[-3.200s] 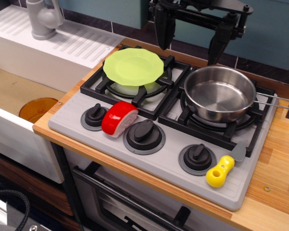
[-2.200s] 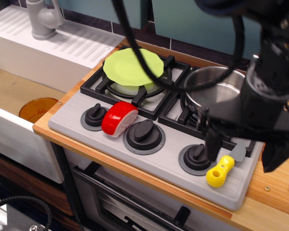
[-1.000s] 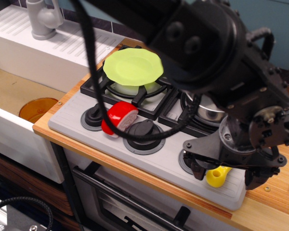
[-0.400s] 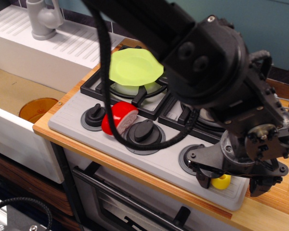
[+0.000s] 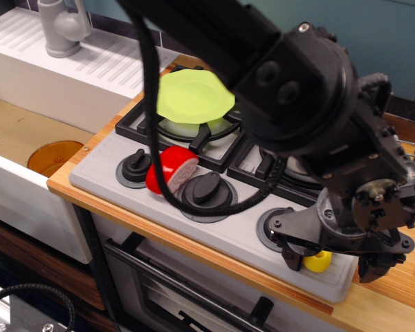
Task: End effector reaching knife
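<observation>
Since the earlier frame the end effector (image 5: 330, 257) has swung down from behind the stove to the front right corner, at about five o'clock. Its fingers (image 5: 292, 256) stand apart, straddling the knife (image 5: 317, 261), gripping nothing. Only the yellow handle end shows. Best to settle straight down, centred on the handle. The stove (image 5: 214, 232) edge and counter (image 5: 391, 290) lip sit close; room is tight.

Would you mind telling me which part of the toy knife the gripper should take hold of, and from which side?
Take the knife by its chunky yellow handle, coming from above: only that end shows, lying flat on the stove panel between the gripper's spread fingers. The blade is hidden.
</observation>
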